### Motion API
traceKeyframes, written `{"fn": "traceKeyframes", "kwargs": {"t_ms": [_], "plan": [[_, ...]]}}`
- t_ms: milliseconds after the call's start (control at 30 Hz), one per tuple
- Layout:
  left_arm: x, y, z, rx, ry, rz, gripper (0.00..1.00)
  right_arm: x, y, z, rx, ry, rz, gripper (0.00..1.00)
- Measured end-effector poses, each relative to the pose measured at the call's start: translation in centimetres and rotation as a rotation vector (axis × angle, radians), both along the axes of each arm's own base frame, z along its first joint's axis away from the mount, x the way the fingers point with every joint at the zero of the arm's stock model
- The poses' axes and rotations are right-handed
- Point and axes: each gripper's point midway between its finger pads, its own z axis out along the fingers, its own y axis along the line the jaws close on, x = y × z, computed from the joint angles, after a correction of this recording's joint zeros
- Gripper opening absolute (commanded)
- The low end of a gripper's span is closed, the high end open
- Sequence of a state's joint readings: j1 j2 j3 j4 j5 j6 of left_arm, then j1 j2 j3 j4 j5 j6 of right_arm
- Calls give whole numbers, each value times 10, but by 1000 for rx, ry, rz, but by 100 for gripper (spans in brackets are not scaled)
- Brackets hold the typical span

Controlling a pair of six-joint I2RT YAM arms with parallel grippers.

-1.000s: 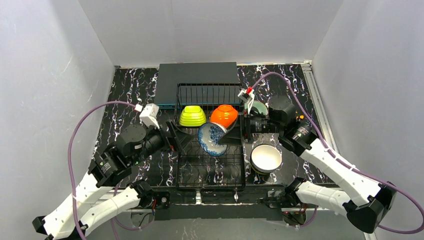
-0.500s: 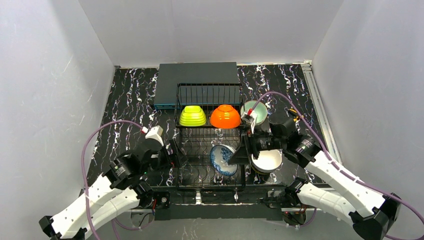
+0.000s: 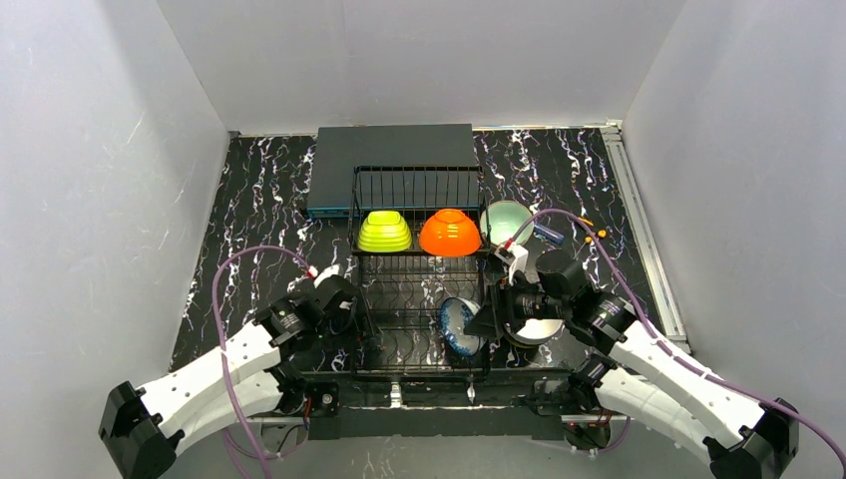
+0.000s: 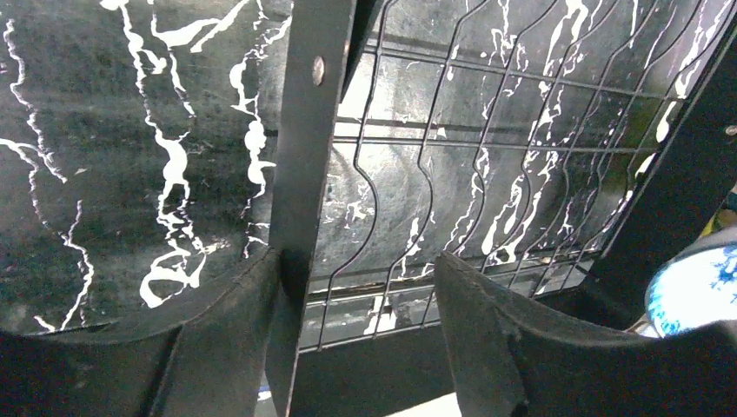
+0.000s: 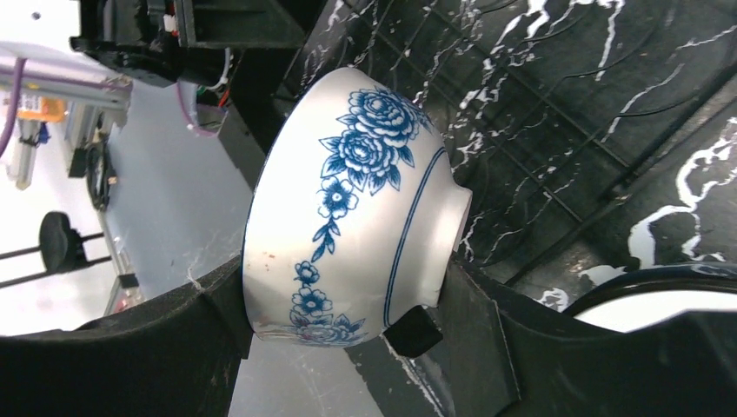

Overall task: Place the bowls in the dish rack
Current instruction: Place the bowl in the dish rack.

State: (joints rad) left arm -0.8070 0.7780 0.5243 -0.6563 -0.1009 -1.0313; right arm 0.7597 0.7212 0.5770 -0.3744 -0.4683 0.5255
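The black wire dish rack holds a lime green bowl and an orange bowl, rims down, on its back tier. My right gripper is shut on a blue-white patterned bowl, tilted on edge over the rack's front right part. In the right wrist view that bowl sits between both fingers of the gripper. My left gripper is open at the rack's front left corner. In the left wrist view its fingers straddle a flat rack bar, which lies against the left one.
A mint bowl stands on the table right of the rack's back. A white bowl sits under the right arm, beside the rack. A flat dark grey box lies behind the rack. White walls close in on three sides.
The right gripper carried the patterned bowl from the rack's middle toward its front right. The left arm drew back to the rack's front left corner, and its jaws narrowed.
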Motion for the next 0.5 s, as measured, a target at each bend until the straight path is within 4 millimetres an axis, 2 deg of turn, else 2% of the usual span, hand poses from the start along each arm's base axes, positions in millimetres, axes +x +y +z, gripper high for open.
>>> {"fn": "traceKeyframes", "kwargs": {"t_ms": [67, 333, 433, 500], "plan": [[1, -5, -4, -23, 4, -4, 55, 5, -2, -5, -15, -10, -27, 1], [1, -4, -17, -23, 13, 9, 45, 24, -5, -8, -42, -66, -112, 1], [1, -6, -25, -46, 13, 28, 46, 30, -8, -10, -56, -85, -145, 1], [1, -9, -26, -71, 11, 34, 53, 33, -9, -10, -62, -95, -163, 1]]}}
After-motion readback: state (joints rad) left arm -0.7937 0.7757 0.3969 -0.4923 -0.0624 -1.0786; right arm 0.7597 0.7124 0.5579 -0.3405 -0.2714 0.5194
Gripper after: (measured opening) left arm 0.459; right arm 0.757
